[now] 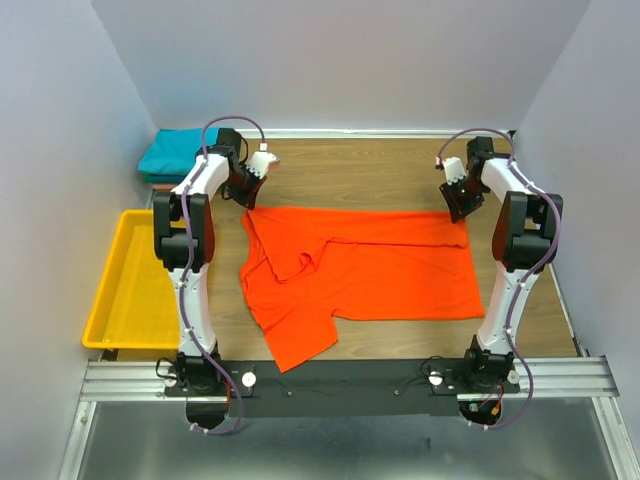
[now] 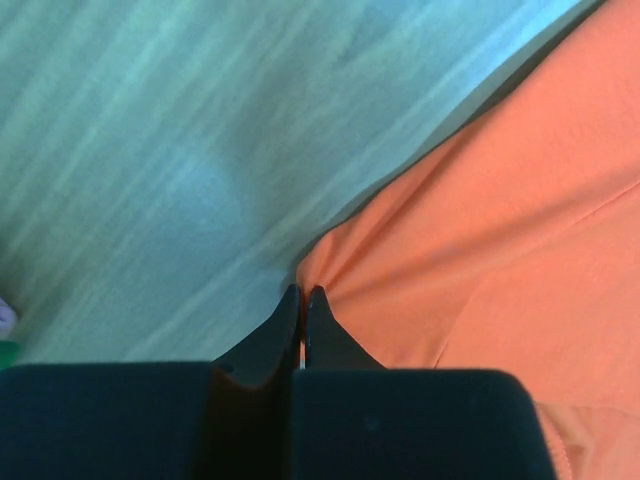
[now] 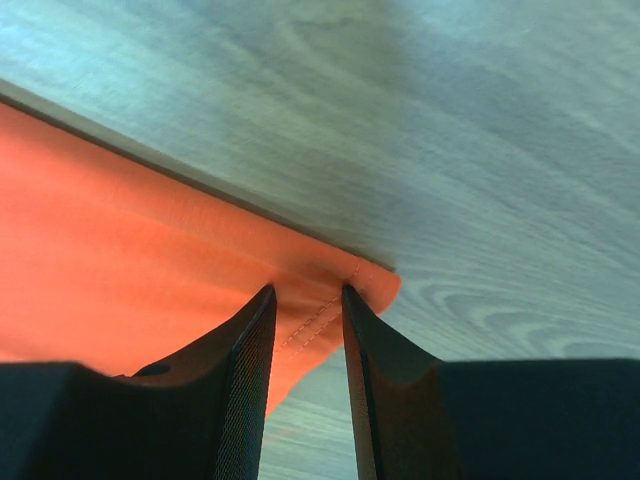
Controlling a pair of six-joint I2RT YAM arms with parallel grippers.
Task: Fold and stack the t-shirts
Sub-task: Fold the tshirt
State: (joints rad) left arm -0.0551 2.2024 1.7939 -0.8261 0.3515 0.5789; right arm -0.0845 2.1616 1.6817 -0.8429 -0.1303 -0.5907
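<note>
The orange-red t-shirt (image 1: 370, 270) lies spread across the wooden table, one sleeve folded in on the left. My left gripper (image 1: 246, 196) is at its far left corner. In the left wrist view that gripper (image 2: 303, 290) is shut, its tips pinching the cloth's corner (image 2: 330, 262), which puckers toward them. My right gripper (image 1: 460, 210) is at the far right corner. In the right wrist view it (image 3: 306, 292) stands open, its fingertips (image 3: 262, 300) down on either side of the stitched hem corner (image 3: 330, 300). A folded teal t-shirt (image 1: 180, 153) lies at the back left.
A yellow plastic tray (image 1: 110, 300) sits off the table's left side. Grey walls close in the back and both sides. Bare wood (image 1: 350, 170) shows beyond the shirt. The metal rail (image 1: 340, 375) with both arm bases runs along the near edge.
</note>
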